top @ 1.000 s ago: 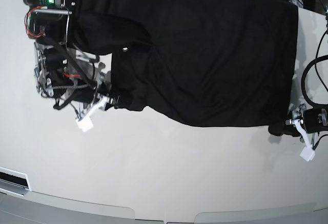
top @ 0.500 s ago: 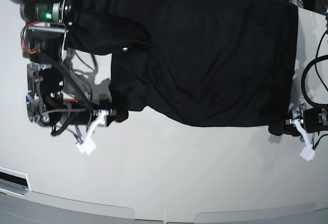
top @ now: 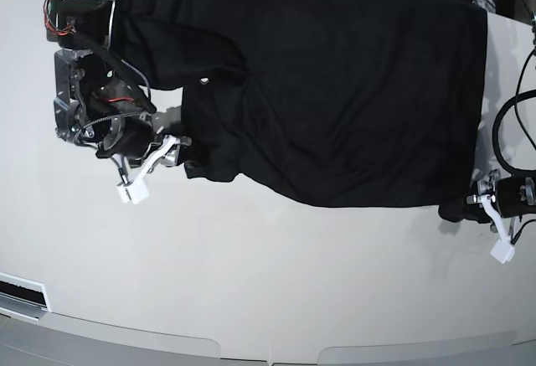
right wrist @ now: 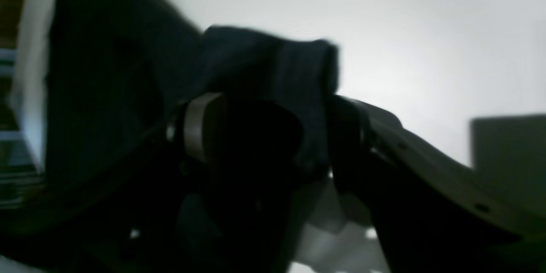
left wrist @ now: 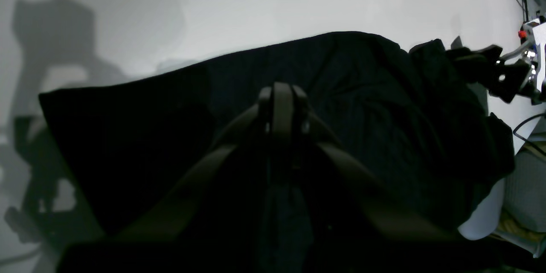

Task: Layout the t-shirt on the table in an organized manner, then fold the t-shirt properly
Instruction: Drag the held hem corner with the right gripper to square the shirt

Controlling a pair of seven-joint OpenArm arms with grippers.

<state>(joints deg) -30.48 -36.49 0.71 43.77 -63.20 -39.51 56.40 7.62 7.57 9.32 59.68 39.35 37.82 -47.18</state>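
I am watching the right gripper (top: 172,150) opening to take hold: a second ago its jaws were mostly closed beside the sleeve edge of the plain black soft-fabric short-sleeved t-shirt (top: 352,90), and now they are standing spread. In the right wrist view a blurred fold of the dark cloth is lying between the two parted fingers (right wrist: 200,126), draped rather than clamped, so I judge the sleeve to be not yet gripped. The arm has also shifted: half a second ago the gripper was sitting lower and further out from the shirt; now it is hanging just beside the sleeve hem again.

The left gripper (top: 494,207) is not changing. Its jaws are pressed together, and in the left wrist view the closed fingertips (left wrist: 281,106) are sitting over black cloth; it is holding nothing, hovering above the shirt.

The shirt is lying mostly flat on the glossy white smooth table (top: 268,282), stretching from the left gripper across to the right one, with a rumpled sleeve and some folds near the right gripper. To my eye the layout step is nearly finished but that sleeve is wanting smoothing before any fold begins.
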